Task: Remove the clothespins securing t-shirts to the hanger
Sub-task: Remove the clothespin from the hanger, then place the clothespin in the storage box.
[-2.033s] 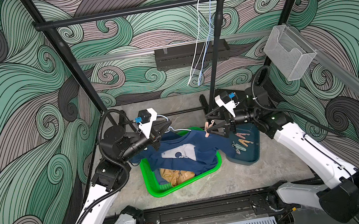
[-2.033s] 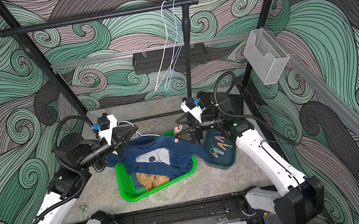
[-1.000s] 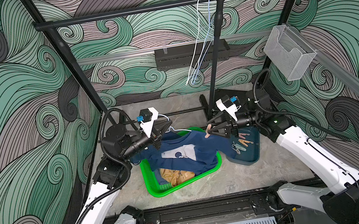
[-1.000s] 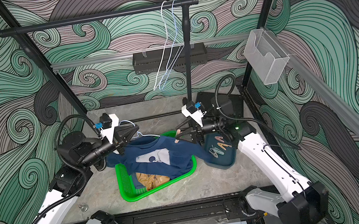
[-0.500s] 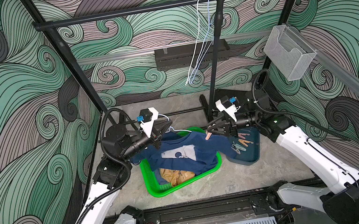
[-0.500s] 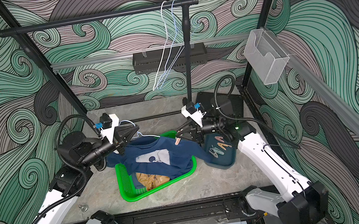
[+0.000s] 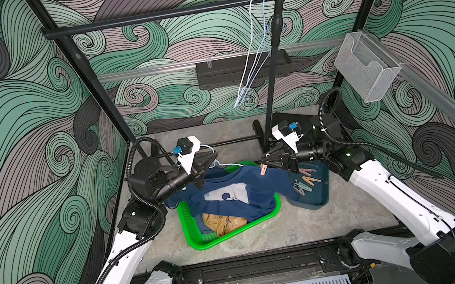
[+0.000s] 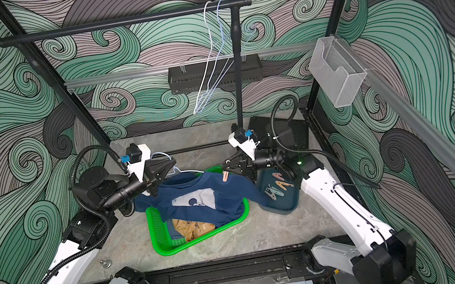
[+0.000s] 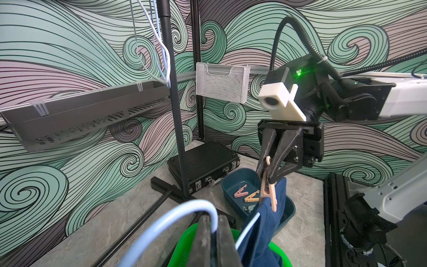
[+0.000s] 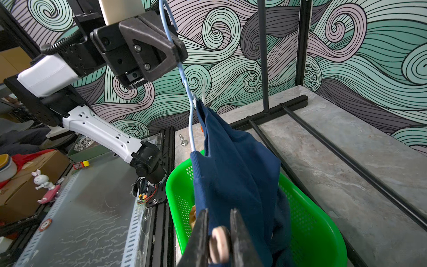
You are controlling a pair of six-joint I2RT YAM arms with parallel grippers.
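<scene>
1. In both top views the left gripper (image 7: 213,163) is clenched on the hook of a light-blue wire hanger (image 7: 230,165). The hanger carries a navy t-shirt with a white cartoon-mouse print (image 7: 247,191), draped over a bright green plastic basket (image 7: 235,232). The right gripper (image 7: 263,164) grasps a peach plastic clothespin (image 7: 264,170) clipped at the shirt's shoulder. A mustard-tan t-shirt (image 7: 224,221) lies in the basket. Several loose clothespins (image 7: 304,181) lie in a dark teal tray (image 7: 318,198) just beside it.
2. In the left wrist view the left gripper's fingers (image 9: 225,240) press together on the hanger's hook (image 9: 184,208). Opposite, the right gripper (image 9: 266,174) pinches the upper end of the clothespin (image 9: 272,198). The clothespin's lower end bites the navy fabric (image 9: 265,228) at the hanger's wire. The tray with its pegs sits behind.
3. In the right wrist view the right gripper's two dark fingers (image 10: 240,240) touch the clothespin's end (image 10: 219,240) on both sides. The navy shirt (image 10: 235,166) hangs from the hanger into the basket (image 10: 318,233). Above it, the left gripper (image 10: 179,54) clamps the hanger.
</scene>
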